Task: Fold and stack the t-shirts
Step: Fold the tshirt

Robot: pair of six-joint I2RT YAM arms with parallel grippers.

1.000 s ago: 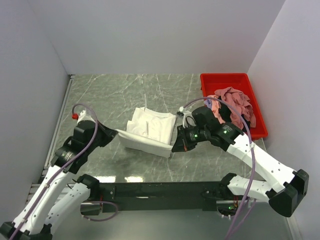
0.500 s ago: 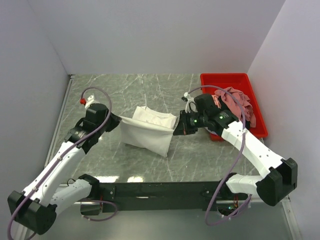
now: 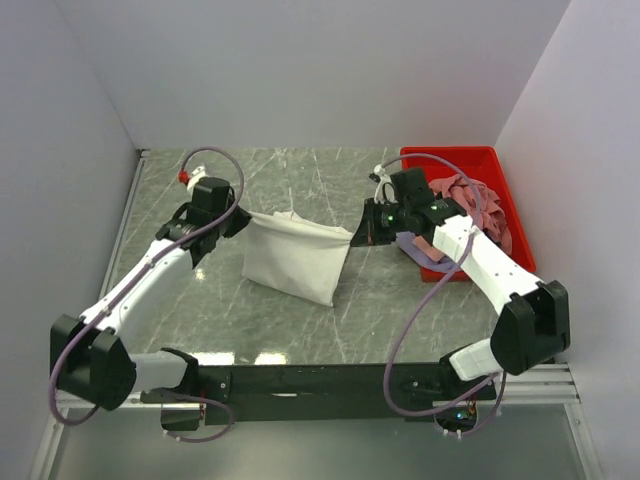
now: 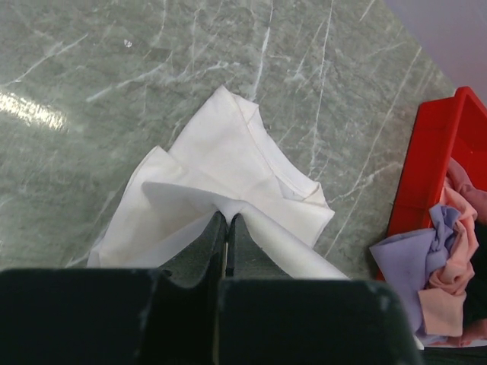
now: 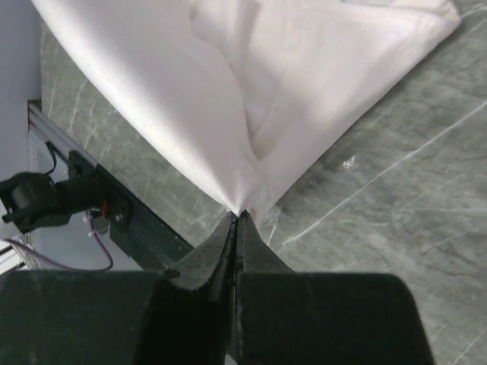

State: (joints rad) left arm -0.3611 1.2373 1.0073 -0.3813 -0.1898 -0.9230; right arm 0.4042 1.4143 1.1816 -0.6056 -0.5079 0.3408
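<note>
A white t-shirt (image 3: 295,258) hangs stretched between both grippers above the table's middle, its lower edge trailing toward the near side. My left gripper (image 3: 243,214) is shut on its left corner (image 4: 227,207). My right gripper (image 3: 355,238) is shut on its right corner (image 5: 240,207). The left wrist view shows the white t-shirt (image 4: 221,167) draped below the shut jaws. Pink t-shirts (image 3: 470,205) and a lavender t-shirt (image 4: 411,258) lie bunched in the red bin.
The red bin (image 3: 450,160) stands at the table's right, behind the right arm. White walls close the table on the left, back and right. The dark base rail (image 3: 320,380) runs along the near edge.
Both grippers have moved away from the near edge toward the back, carrying the white t-shirt's held edge along with them; the shirt now hangs stretched between them.
</note>
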